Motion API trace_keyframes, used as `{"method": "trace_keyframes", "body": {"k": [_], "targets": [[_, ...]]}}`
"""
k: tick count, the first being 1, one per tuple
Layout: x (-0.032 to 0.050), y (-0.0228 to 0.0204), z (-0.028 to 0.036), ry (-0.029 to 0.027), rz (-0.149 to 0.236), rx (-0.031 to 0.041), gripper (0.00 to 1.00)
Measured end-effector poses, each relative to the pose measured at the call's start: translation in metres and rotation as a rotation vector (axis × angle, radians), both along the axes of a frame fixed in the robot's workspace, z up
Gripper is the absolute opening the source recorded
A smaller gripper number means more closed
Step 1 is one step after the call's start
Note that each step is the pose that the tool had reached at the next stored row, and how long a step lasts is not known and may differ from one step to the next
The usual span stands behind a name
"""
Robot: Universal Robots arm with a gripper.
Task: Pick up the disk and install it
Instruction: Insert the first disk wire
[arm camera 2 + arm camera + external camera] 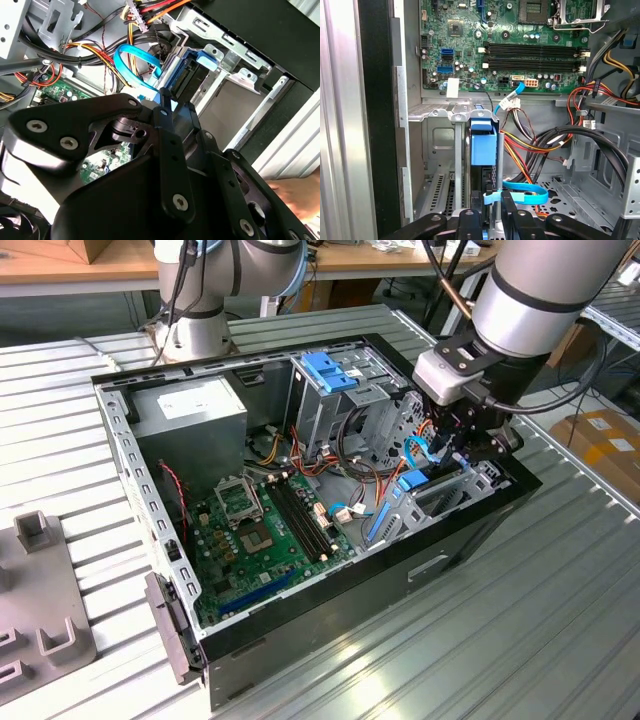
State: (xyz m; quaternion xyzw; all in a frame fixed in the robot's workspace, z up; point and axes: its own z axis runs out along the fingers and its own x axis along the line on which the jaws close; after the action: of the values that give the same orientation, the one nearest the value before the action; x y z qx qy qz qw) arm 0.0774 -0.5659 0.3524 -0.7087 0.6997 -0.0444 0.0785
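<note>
The disk [483,145] stands on edge in the metal drive bay [437,145] at the front corner of the open computer case [300,620], its blue carrier facing up. My gripper [495,197] is part open at the disk's near end, one black finger on each side. In the second wrist view the disk [192,75] sits in the bay just beyond the gripper [167,102]. The exterior view has the gripper [452,452] low inside the case at its right end, above the blue carrier [412,483].
A blue flat cable [525,192] loops close beside the fingers, with bundles of red, yellow and black wires [540,145] behind it. The green motherboard [265,525] covers part of the case floor. A blue bracket [328,370] tops the rear cage. Grey fixtures [40,590] lie on the exterior view's left.
</note>
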Motion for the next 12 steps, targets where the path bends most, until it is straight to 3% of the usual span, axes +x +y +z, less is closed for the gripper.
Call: {"method": "trace_keyframes", "body": {"k": [2,4,6,7,9,12], "targets": [[0.0002,0.0001,0.0001,0.0007,0.000,-0.0005,0.29],[0.0032,0.0002,0.0000,0.0141,0.000,-0.0021,0.29],[0.0098,0.0002,0.0000,0.0423,0.000,-0.0023,0.29],[0.0136,0.0002,0.0001,0.0593,0.000,-0.0023,0.29],[0.0154,0.0003,0.0001,0.0676,0.000,-0.0022,0.29],[0.0215,0.0003,0.0020,0.0944,0.000,-0.0021,0.29]]}}
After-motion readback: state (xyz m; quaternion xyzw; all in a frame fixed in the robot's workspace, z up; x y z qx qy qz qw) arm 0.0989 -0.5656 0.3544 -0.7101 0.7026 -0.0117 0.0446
